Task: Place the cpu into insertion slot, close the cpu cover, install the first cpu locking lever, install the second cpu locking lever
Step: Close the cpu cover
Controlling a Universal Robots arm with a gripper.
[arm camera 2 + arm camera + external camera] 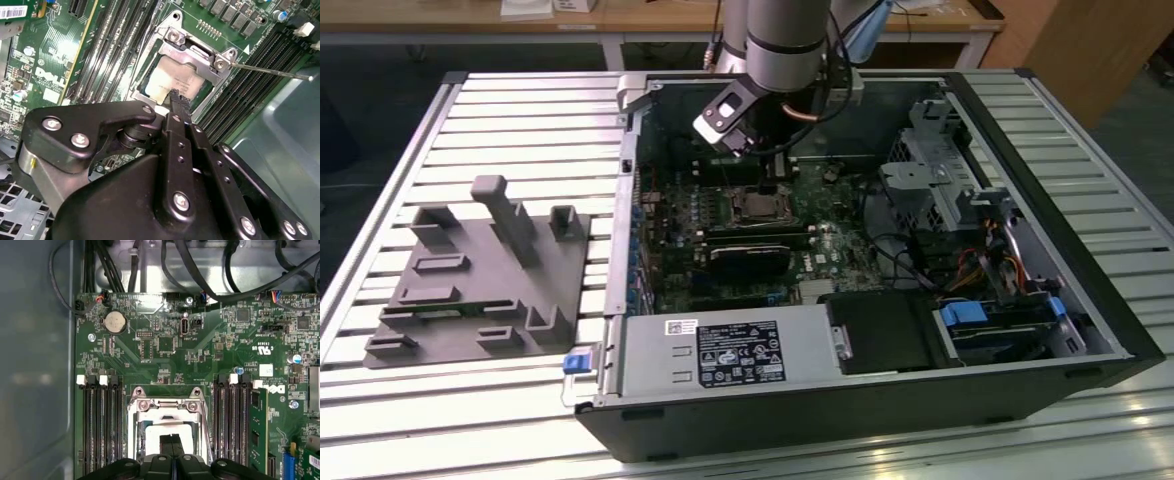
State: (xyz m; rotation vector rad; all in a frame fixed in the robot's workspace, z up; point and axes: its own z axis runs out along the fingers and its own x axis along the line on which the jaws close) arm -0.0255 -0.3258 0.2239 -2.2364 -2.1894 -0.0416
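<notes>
Arm reaches into the open black PC case [854, 420], which sits on the slatted metal tabletop [520, 130] toward the exterior view's right edge. The grey plastic fixture block [480, 290] lies near the exterior view's left edge, well apart.

State of pincer [175, 100]: black fingers drawn narrow, tips together, nothing btwn them afaict. Tips sit right over the small flat square silver-grey cpu [165, 80]; touching or just above, can't tell.

Cpu is in the square insertion slot w/ thin silvery rim [132, 437], mid green circuit board [165, 360], btwn two banks of long black memory slots [250, 82]. Looks flat, not tilted. The thin silvery cpu cover frame [200, 59] appears to lie down around it, chip showing thru the cut-out, but not sure it's fully flush. One thin silvery lever rod [270, 70] sticks out free over the memory slots, so imo not locked.

My read: placing done, we're at cover/first-lever stage. To do it well:
- Keep tips together as one blunt pusher.
- Load the metal frame or rod, not the chip top.
- Push slow + straight, no side drag that could shift the cpu.
- Stay clear of the memory slots.
- Confirm cover is flush all round before forcing a lever.
</notes>
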